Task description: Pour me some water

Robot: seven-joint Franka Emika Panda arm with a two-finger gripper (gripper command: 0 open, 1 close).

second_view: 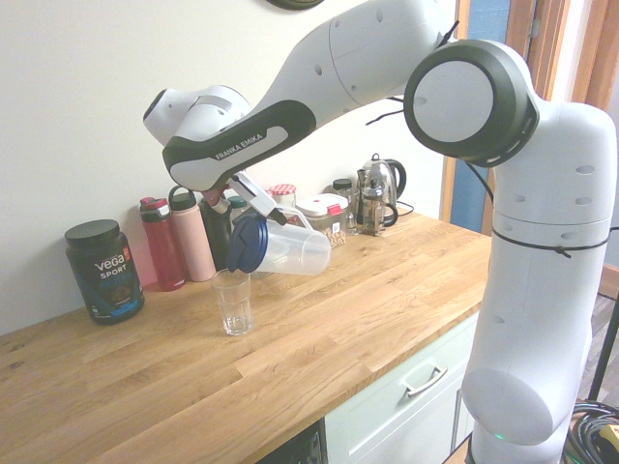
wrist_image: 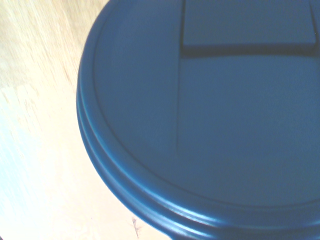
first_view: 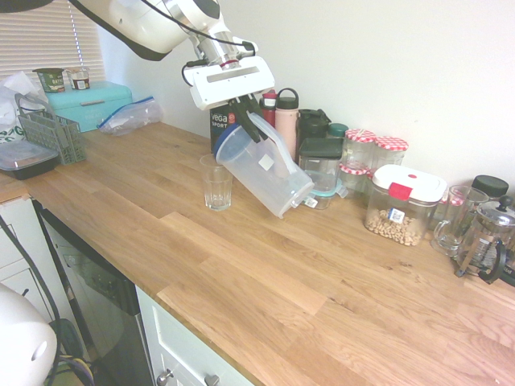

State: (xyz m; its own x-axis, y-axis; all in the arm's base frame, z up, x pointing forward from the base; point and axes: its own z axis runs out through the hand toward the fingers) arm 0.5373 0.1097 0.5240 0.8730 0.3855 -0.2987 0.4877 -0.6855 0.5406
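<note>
A clear plastic pitcher (first_view: 265,173) with a blue lid (second_view: 248,243) is held by the gripper (first_view: 245,108), whose fingers are clamped tight on the white handle (first_view: 276,143) at the pitcher's upper side. The pitcher is tipped steeply, its lidded mouth lowered and its base raised behind and below the gripper. In the second exterior view the lid's lower edge is seen just above the rim of an empty drinking glass (second_view: 232,302), which stands upright on the wooden countertop (first_view: 241,265) below the gripper, on the lid side. Whether the lid touches the glass cannot be told. No water is seen in the glass. The wrist view is filled almost wholly by the blue lid, with its rectangular spout flap (wrist_image: 250,25) and a strip of countertop beside it.

Behind the gripper, along the wall, a black Vega Sport tub (second_view: 103,269), a red bottle (second_view: 162,244) and a pink bottle (second_view: 192,234) are lined up. Beyond the pitcher's base, jars with red-checked lids (first_view: 360,158), a white-lidded container of nuts (first_view: 404,204), a glass mug (first_view: 455,219) and a French press (first_view: 489,239) are set. At the far end of the countertop on the glass's side, a teal bread box (first_view: 87,103) and a grey crate (first_view: 53,133) are placed.
</note>
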